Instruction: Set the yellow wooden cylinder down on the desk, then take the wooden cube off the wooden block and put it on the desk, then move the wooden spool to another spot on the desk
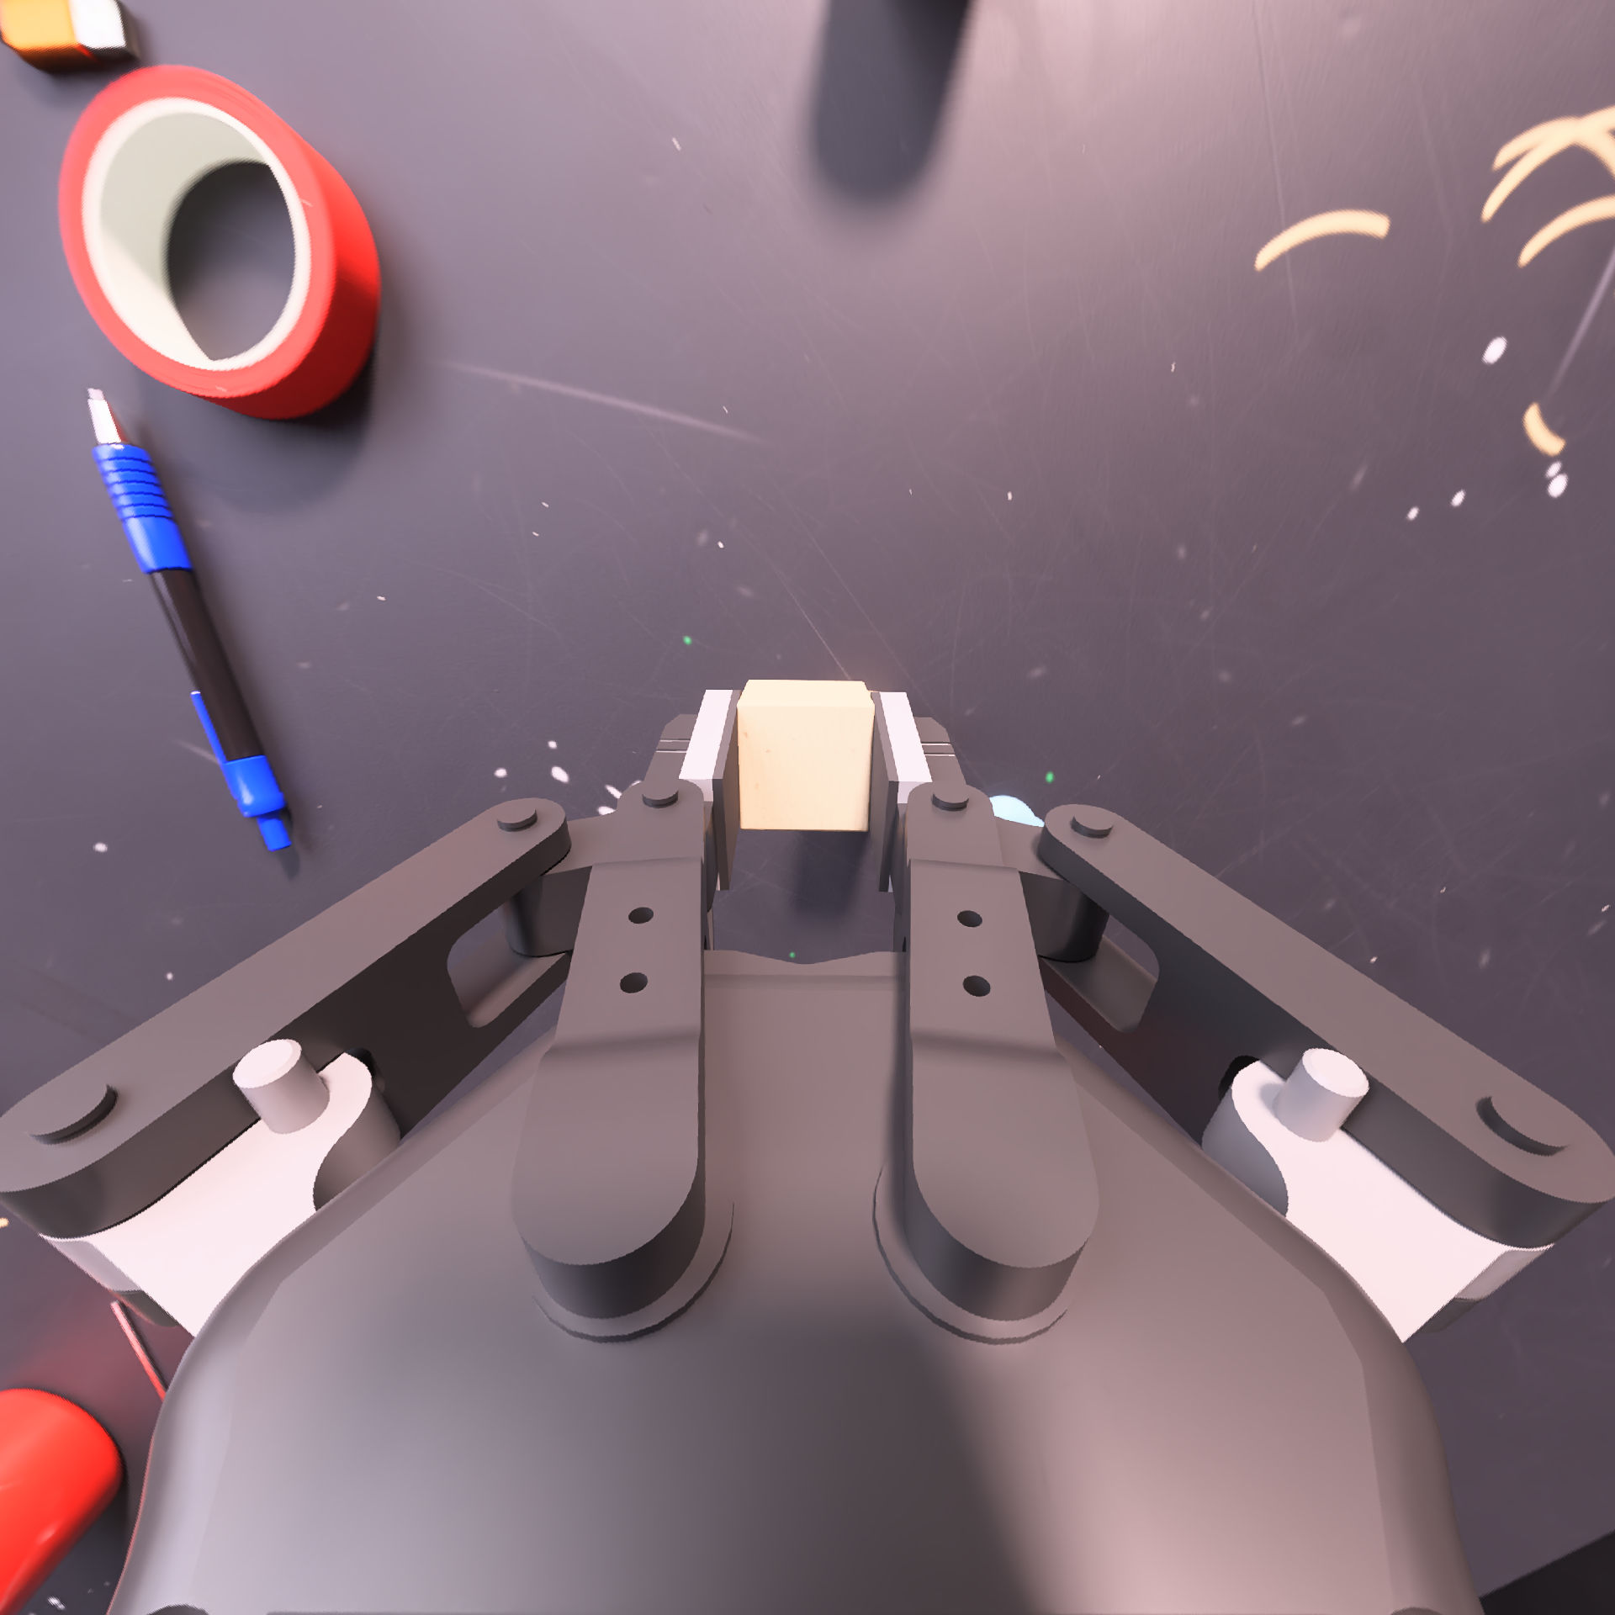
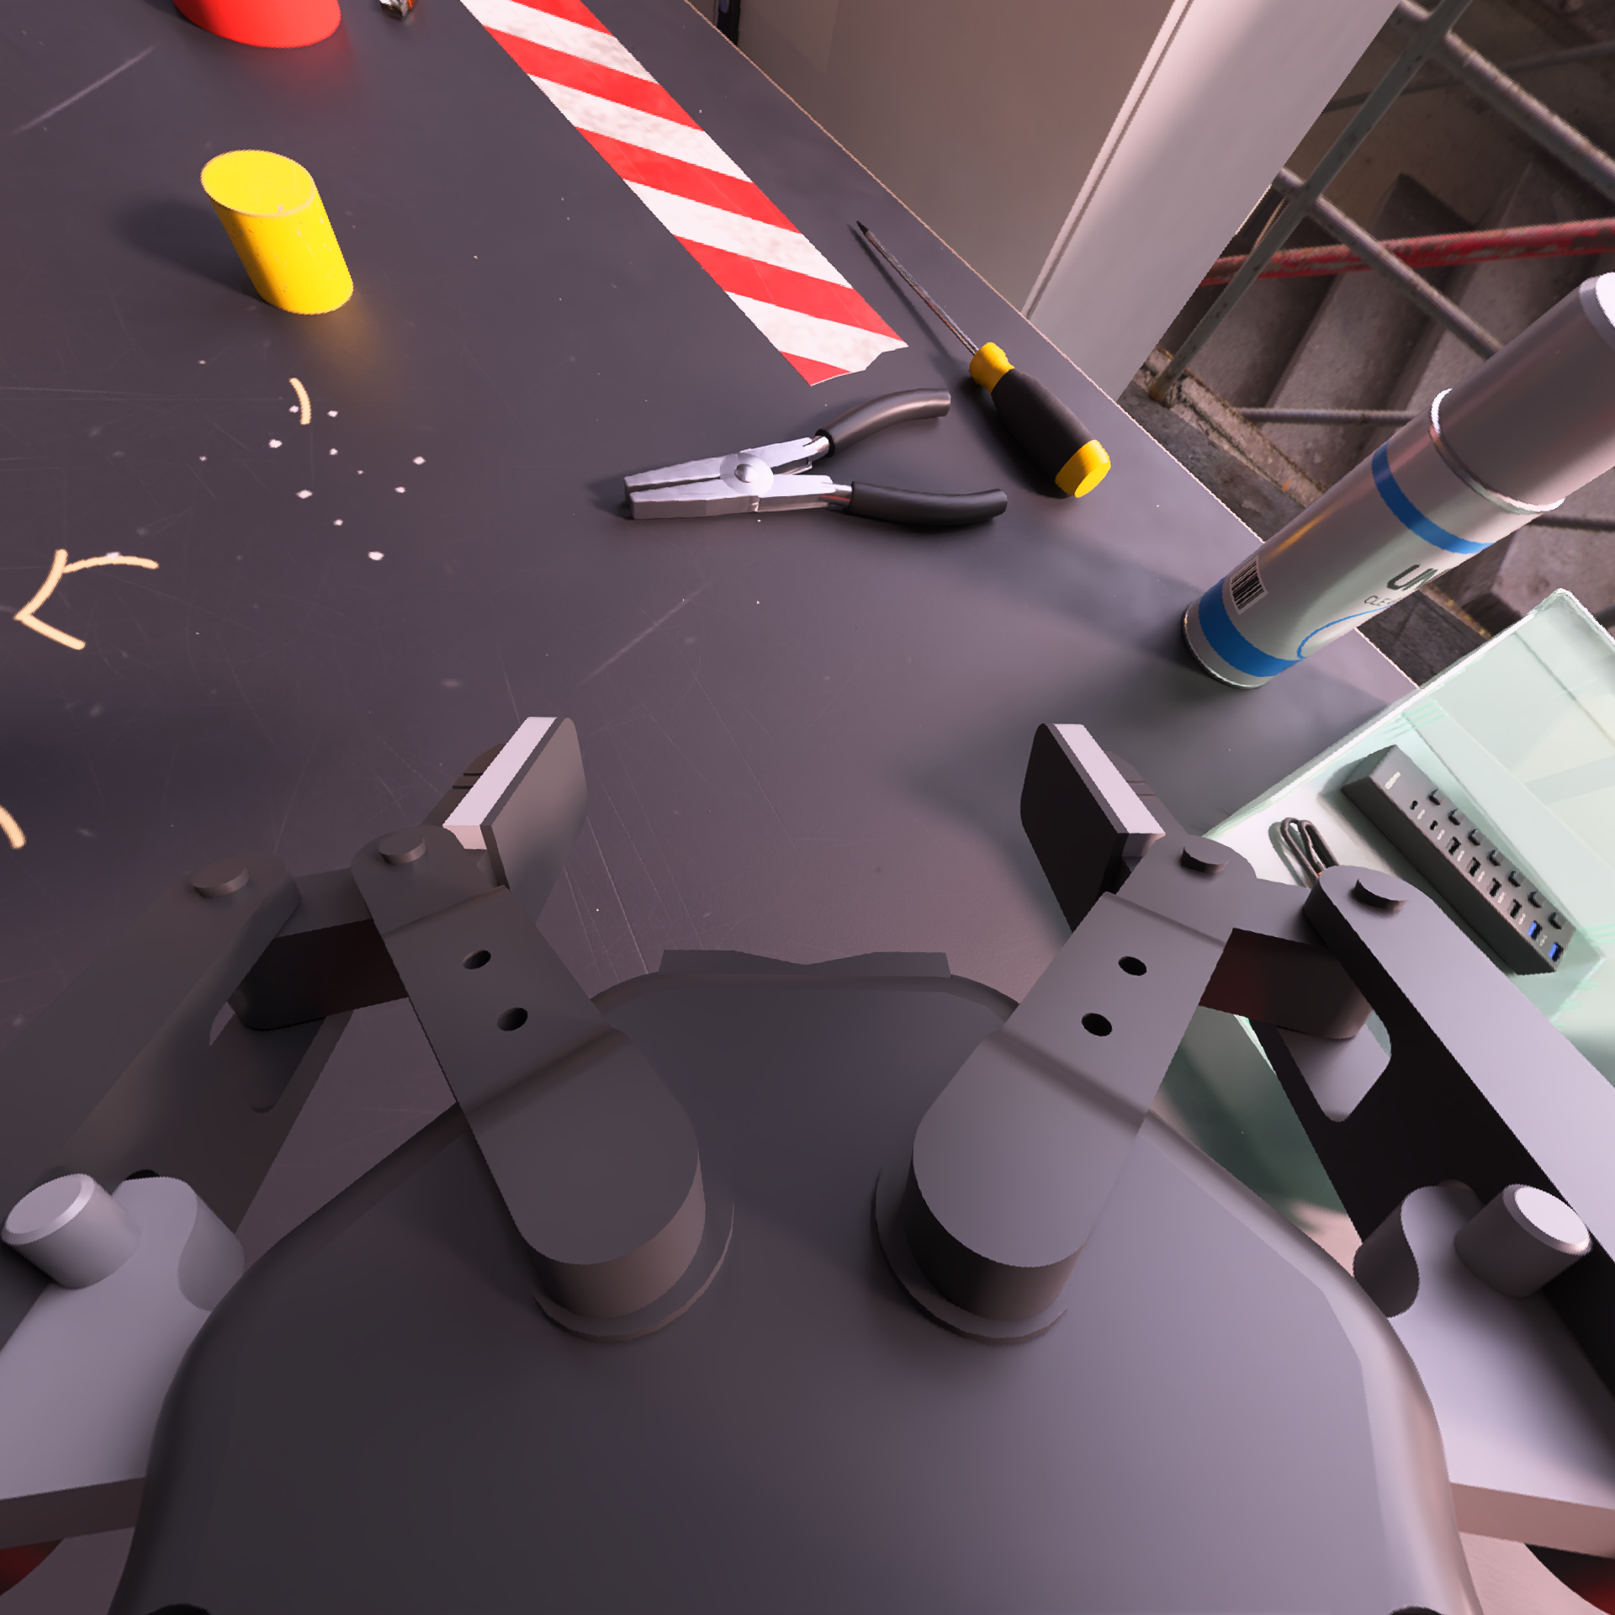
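In the left wrist view my left gripper (image 1: pixel 804 743) is shut on a pale wooden cube (image 1: pixel 804 756), held between the pads above the dark desk (image 1: pixel 961 393); its shadow lies just below it. In the right wrist view the yellow wooden cylinder (image 2: pixel 278 232) stands upright on the desk (image 2: pixel 524 612) at the far left. My right gripper (image 2: pixel 804 795) is open and empty, well apart from the cylinder, above bare desk. The wooden block and the wooden spool do not show in either view.
Left wrist view: a red tape roll (image 1: pixel 218 240), a blue and black pen (image 1: pixel 188 616), a red object (image 1: pixel 48 1486) at the bottom left. Right wrist view: pliers (image 2: pixel 804 476), a screwdriver (image 2: pixel 1014 393), red-white striped tape (image 2: pixel 690 175), a spray can (image 2: pixel 1381 516), a pale tray (image 2: pixel 1442 839) holding a black hub, the desk's right edge.
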Tool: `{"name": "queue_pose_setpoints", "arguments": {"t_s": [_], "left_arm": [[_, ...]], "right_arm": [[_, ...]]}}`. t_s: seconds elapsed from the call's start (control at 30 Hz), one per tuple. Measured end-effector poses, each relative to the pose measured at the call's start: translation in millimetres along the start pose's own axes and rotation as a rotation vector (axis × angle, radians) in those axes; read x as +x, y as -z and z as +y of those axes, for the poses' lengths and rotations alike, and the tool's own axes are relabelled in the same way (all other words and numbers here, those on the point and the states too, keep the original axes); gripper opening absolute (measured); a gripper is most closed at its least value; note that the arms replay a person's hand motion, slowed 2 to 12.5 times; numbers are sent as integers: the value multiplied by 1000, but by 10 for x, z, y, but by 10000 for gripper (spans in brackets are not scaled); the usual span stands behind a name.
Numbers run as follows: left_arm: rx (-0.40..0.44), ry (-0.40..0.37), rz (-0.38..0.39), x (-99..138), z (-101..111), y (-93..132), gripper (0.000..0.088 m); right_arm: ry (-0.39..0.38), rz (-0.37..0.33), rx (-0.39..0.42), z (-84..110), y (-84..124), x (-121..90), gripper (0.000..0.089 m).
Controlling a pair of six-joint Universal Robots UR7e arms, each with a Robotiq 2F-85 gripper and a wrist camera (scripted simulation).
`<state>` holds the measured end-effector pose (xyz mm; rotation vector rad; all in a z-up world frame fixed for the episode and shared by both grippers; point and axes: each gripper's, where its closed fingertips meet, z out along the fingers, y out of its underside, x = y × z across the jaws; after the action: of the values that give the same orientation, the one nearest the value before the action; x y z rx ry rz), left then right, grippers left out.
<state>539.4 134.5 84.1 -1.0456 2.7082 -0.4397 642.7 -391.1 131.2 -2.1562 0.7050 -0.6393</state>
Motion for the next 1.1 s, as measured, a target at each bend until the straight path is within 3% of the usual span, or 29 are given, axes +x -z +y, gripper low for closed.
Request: {"name": "queue_pose_setpoints", "arguments": {"t_s": [0.3, 0.6, 0.83, 1.1], "left_arm": [[143, 120, -70, 27, -376, 445, 254], [194, 173, -170, 184, -742, 728, 254], [198, 216, -196, 382, -1002, 741, 254], [163, 225, -177, 633, -1223, 524, 254]], "right_arm": [[-13, -9, 12, 49, 15, 20, 854], [-29, -20, 24, 107, 26, 51, 854], [-42, -28, 36, 146, 35, 73, 854], [-51, -36, 46, 192, 47, 92, 854]]}}
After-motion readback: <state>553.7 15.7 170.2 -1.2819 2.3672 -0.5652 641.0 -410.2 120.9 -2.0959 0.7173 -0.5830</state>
